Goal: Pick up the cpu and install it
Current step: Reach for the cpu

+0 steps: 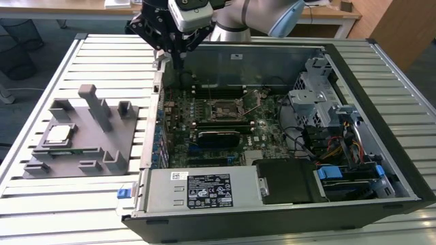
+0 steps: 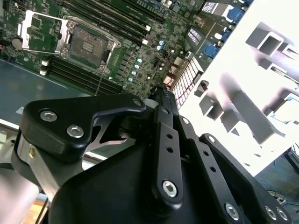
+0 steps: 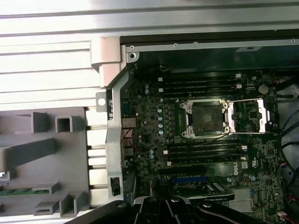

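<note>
The slatted metal bench (image 1: pixel 102 43) carries an open computer case (image 1: pixel 272 47) lying on its side across the middle and toward the edge at the exterior view's right, with the green motherboard (image 1: pixel 266 132) facing up inside it. The single arm (image 1: pixel 259 15) reaches in over the bench's far edge and points its wrist straight down, so the hand (image 1: pixel 178 64) hangs above the case's far corner on the exterior view's left, over the board's edge and clear of everything. Its tips (image 2: pixel 163 94) look drawn together with nothing between them, so the hand is judged closed and empty. A grey plastic fixture (image 1: pixel 81 145) with upright posts sits beside the case, along the bench edge at the exterior view's left. On the board the processor socket (image 1: pixel 221 109) stands bare, and the first wrist view shows its retaining frame (image 3: pixel 257 114) swung open beside the socket (image 3: pixel 205 119). The cpu (image 1: pixel 58 133) lies flat, metal top up, in a recess of the fixture on the side nearest that same bench edge. From the hand it lies toward the bench's near edge and the exterior view's left, lower down and well apart, outside the case wall. Being close to square, it offers no marked long axis; its sides run roughly parallel to the fixture's edges.
</note>
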`<state>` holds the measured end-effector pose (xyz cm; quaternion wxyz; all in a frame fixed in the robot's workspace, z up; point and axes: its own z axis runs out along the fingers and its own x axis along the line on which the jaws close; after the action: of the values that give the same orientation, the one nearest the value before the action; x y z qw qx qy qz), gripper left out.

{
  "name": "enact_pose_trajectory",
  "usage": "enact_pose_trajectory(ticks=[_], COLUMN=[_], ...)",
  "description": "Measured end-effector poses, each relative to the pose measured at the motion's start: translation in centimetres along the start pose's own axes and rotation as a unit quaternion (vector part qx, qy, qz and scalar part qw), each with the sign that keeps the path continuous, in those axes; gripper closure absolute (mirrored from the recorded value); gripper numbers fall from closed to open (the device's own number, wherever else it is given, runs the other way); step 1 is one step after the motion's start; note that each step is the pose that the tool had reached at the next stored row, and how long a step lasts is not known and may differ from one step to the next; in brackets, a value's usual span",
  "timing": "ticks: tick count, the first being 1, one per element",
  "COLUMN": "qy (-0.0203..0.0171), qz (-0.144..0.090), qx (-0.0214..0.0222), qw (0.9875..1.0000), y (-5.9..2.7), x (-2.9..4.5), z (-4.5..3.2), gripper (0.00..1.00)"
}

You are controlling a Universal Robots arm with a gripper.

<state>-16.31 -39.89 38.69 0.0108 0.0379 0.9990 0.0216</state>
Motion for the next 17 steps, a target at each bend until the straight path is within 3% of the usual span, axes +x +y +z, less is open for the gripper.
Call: enact_pose_trajectory(ticks=[11, 17], qy=[0.0001, 0.0001], qz=[0.0, 0.0], qx=[0.0, 0.0], qw=[1.0, 1.0], y=[-0.09, -0.19], x=[1.08, 2.39], z=[0.09, 0.14], gripper=[0.89, 0.89])
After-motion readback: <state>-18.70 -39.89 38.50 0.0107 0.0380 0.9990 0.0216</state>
